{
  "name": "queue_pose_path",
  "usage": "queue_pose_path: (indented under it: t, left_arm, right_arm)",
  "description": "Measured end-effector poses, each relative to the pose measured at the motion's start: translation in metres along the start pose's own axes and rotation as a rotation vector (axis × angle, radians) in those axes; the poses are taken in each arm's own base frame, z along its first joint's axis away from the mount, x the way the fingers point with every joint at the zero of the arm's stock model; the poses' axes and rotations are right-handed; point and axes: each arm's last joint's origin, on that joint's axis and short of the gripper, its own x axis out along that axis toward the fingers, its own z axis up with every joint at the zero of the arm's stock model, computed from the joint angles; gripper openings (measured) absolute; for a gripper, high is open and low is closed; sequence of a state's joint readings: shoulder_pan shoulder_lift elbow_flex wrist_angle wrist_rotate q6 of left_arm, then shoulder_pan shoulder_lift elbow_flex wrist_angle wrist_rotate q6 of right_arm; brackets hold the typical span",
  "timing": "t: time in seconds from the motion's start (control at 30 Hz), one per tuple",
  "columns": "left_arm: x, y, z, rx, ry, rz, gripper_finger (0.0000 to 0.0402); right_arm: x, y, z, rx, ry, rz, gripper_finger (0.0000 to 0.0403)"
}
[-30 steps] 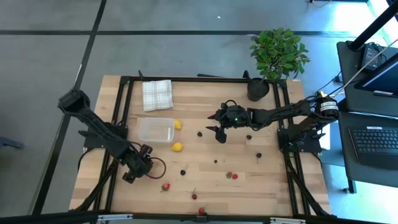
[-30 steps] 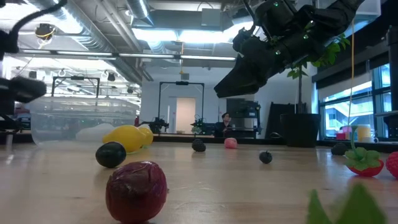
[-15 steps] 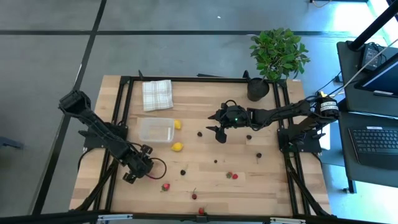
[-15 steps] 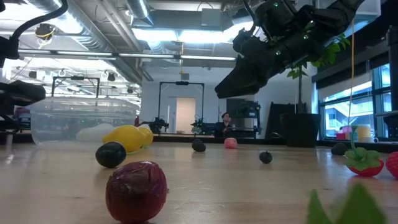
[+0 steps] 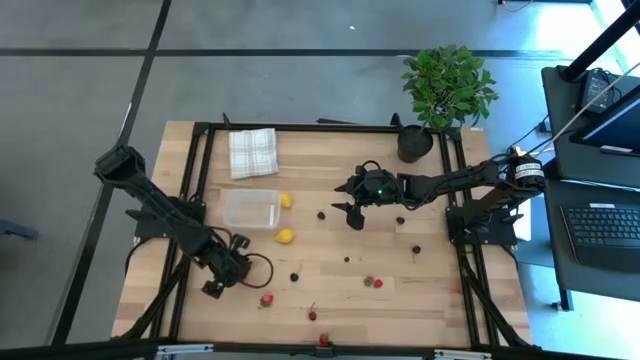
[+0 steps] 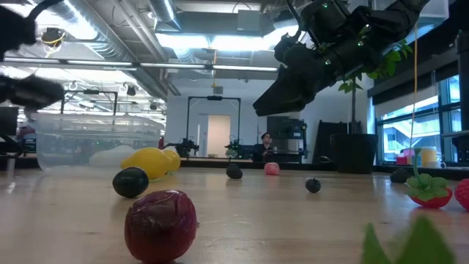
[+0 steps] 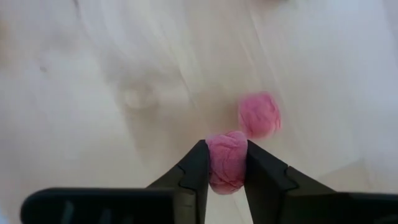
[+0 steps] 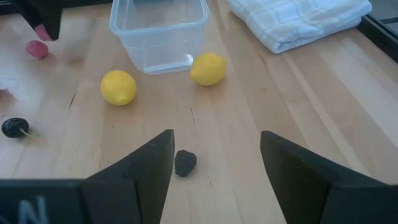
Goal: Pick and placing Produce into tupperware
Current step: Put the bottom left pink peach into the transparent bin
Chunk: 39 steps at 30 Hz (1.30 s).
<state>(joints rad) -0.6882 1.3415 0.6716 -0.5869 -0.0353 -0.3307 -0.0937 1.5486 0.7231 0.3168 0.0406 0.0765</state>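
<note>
Left gripper (image 7: 226,163) pinches a small pink strawberry-like piece (image 7: 226,165) above the wooden table (image 5: 450,290). Right gripper (image 8: 214,163) hovers, fingers spread. A letter N is readable on the right gripper.

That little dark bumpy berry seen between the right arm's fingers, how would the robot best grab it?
Across its middle, coming straight down from above. The small dark bumpy berry is roundish, sits alone on the bare wooden table, and shows no stem to catch, so probably any pair of opposite sides would do. The open right end effector is tilted and well above the table, so it should move over the berry and point down before lowering and closing.
</note>
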Motion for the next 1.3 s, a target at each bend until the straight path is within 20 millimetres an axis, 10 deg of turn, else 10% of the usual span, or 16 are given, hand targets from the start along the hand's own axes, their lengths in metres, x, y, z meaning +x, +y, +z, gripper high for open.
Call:
queue_pose_path:
  t: [0.53,0.9,1.3]
  left_arm:
    - [-0.062,0.047,0.03,-0.069,0.093,0.297,0.0087]
    - [-0.106,0.104,0.014,-0.324,-0.053,0.374,0.0091]
    - [-0.108,0.134,0.009,-0.47,-0.044,0.395,0.0073]
  right_arm:
    - [0.0,0.0,0.0,-0.006,0.0,0.0,0.024]
    - [0.0,0.0,0.0,-0.061,0.0,0.0,0.024]
    - [0.0,0.0,0.0,-0.063,0.0,0.0,0.024]
